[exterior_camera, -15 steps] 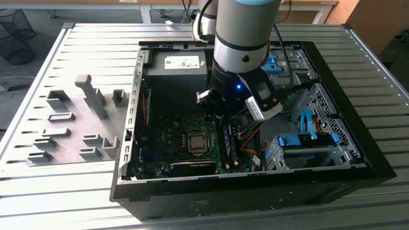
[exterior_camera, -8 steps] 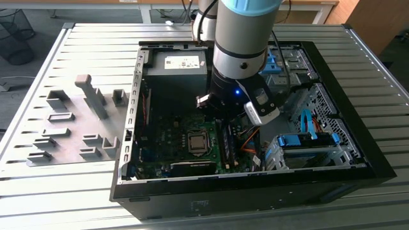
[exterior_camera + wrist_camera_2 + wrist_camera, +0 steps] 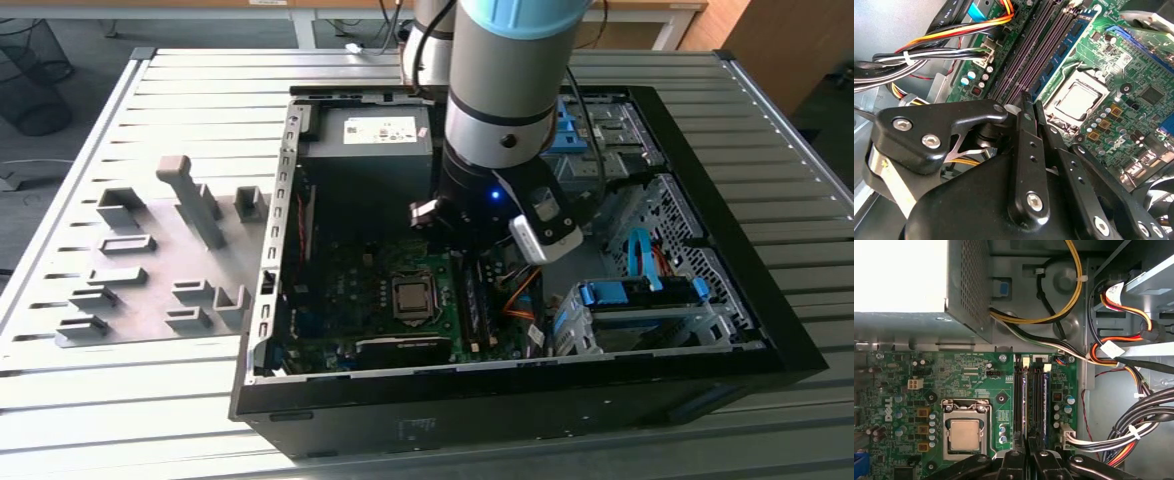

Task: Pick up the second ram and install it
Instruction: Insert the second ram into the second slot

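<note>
gripper (image 3: 1030,107): low over the motherboard (image 3: 979,385) memory slots, jaws clenched, nothing between them. second ram (image 3: 1045,405): blue stick seated upright in a slot just beside the processor (image 3: 964,434).

A slatted metal table (image 3: 160,400) is carrying an open black computer case (image 3: 534,400) toward its 3 o'clock side, while a grey plate of plastic holder blocks (image 3: 160,260) is lying flat at 9 o'clock.

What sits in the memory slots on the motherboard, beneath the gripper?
Two blue RAM sticks stand seated in adjacent slots beside the processor. The gripper hangs over their far ends, covering that part.
</note>
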You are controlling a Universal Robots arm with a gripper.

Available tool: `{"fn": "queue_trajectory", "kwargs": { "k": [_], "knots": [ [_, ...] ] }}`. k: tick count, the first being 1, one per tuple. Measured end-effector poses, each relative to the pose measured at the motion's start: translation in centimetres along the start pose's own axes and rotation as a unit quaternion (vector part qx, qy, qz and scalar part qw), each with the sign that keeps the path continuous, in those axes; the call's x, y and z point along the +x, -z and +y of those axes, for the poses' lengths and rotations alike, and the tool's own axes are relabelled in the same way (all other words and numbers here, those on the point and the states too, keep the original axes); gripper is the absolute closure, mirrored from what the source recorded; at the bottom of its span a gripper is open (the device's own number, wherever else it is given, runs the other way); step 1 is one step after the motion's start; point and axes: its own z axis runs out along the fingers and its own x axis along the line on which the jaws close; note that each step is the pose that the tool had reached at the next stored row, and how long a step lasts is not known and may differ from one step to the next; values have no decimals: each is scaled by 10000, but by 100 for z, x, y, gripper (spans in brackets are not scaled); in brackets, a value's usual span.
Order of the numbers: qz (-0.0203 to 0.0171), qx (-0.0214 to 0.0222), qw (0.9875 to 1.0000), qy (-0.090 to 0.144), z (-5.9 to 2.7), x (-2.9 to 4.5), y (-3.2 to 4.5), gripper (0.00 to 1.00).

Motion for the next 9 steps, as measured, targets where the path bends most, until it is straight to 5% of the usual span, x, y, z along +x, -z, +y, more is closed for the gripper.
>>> {"fn": "queue_trajectory", "kwargs": {
  "k": [9],
  "knots": [
    [-1,-2,10000,-1,1,-19,-14,86]
  ]
}}
